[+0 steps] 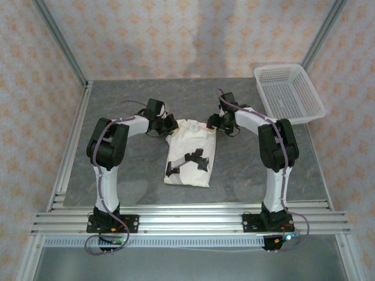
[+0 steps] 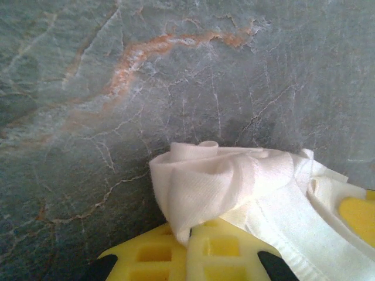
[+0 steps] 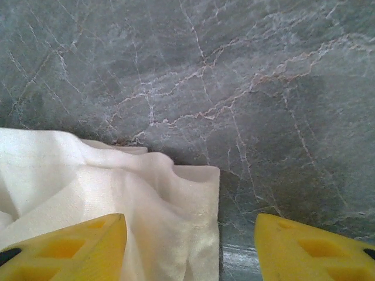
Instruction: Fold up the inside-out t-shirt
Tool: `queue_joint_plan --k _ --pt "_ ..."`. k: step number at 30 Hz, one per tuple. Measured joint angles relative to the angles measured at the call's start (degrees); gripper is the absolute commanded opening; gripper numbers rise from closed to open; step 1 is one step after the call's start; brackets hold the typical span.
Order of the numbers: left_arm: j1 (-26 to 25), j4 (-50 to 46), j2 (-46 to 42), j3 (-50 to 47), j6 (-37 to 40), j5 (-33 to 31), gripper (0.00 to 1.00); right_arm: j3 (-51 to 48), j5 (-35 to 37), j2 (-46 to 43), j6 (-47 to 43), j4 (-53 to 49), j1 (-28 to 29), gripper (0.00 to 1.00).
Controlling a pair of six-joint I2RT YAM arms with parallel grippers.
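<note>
At the middle of the desk (image 1: 129, 175) your t-shirt (image 1: 193, 140) lies as a narrow strip, its long axis running from the far side toward the near edge. Both arms reach to its far end, one at each corner, about equally close. Your left fingers (image 2: 152, 254) are closed tight on a bunched wad of cloth at the far-left corner. Your right fingers (image 3: 82, 240) stand wide apart and grip nothing: the far-right corner's hem lies in the gap, nearer one finger, with bare desk under the other. I'd judge that corner needs pinching before you fold the far end toward you
</note>
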Motion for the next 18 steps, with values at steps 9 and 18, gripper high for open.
queue_joint_plan --k 9,18 --pt "-0.02 -0.07 -0.24 0.0 0.02 -0.2 0.0 0.07 -4.52 2.67 1.68 3.96 0.02 0.22" --pt "1.11 1.68 -3.37 -3.96 -1.46 -0.74 0.0 1.57 -5.18 3.43 1.77 3.67 0.13 0.0"
